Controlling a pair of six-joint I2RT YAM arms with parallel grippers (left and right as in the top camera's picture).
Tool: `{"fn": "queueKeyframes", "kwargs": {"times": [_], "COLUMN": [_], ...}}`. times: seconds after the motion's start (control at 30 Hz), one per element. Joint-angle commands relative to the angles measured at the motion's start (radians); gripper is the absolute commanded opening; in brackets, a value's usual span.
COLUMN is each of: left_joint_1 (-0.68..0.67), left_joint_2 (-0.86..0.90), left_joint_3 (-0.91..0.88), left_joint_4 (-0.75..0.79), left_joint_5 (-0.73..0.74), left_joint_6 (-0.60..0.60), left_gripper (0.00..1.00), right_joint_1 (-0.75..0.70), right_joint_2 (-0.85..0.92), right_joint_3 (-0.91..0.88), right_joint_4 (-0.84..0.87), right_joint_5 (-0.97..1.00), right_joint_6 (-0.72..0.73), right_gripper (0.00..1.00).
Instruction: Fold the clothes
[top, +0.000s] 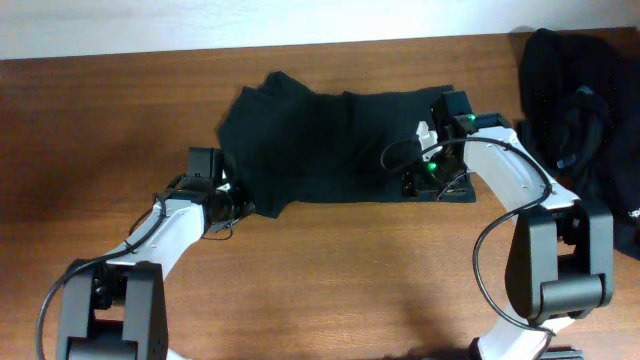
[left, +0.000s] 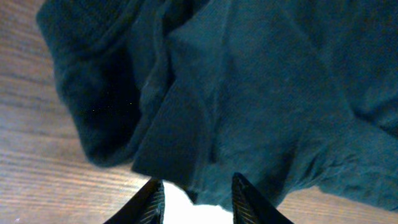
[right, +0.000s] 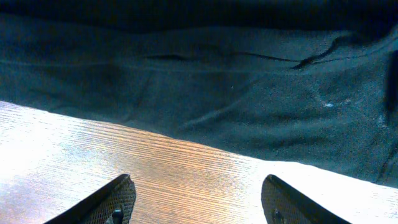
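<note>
A black T-shirt (top: 340, 145) lies partly folded and rumpled on the wooden table (top: 100, 130). My left gripper (top: 243, 205) sits at the shirt's near left corner. In the left wrist view the left gripper (left: 198, 186) has its jaws apart, with the shirt's bunched hem (left: 186, 155) just past the tips and bright table between them. My right gripper (top: 432, 188) is at the shirt's near right corner. Seen from the right wrist, the right gripper (right: 198, 186) stands wide open over bare wood, the shirt's edge (right: 249, 124) lying ahead of it.
A heap of more black clothes (top: 580, 110) lies at the far right edge of the table. A white strip (top: 200, 25) runs behind the table's back edge.
</note>
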Motion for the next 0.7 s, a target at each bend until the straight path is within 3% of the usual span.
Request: {"fn": "queueKeyframes", "kwargs": {"times": [0.0,0.13,0.67], "left_joint_1": [0.000,0.000,-0.056], "left_joint_2": [-0.024,-0.024,-0.018], "left_joint_3": [-0.018,-0.026,-0.027], "left_joint_4": [0.016,0.024,0.035], "left_joint_5": [0.019,0.020,0.013], "left_joint_6": [-0.029,-0.074,-0.297], "left_gripper": [0.34,0.25,0.25], "right_joint_1": [0.008,0.008,0.008], "right_joint_2": [-0.026,-0.026,-0.026], "right_joint_3": [0.003,0.003,0.003], "right_joint_4": [-0.003,-0.003,-0.007], "right_joint_5": [0.016,0.016,0.016], "right_joint_6": [-0.010,-0.010,-0.010], "right_gripper": [0.70,0.70,0.70]}}
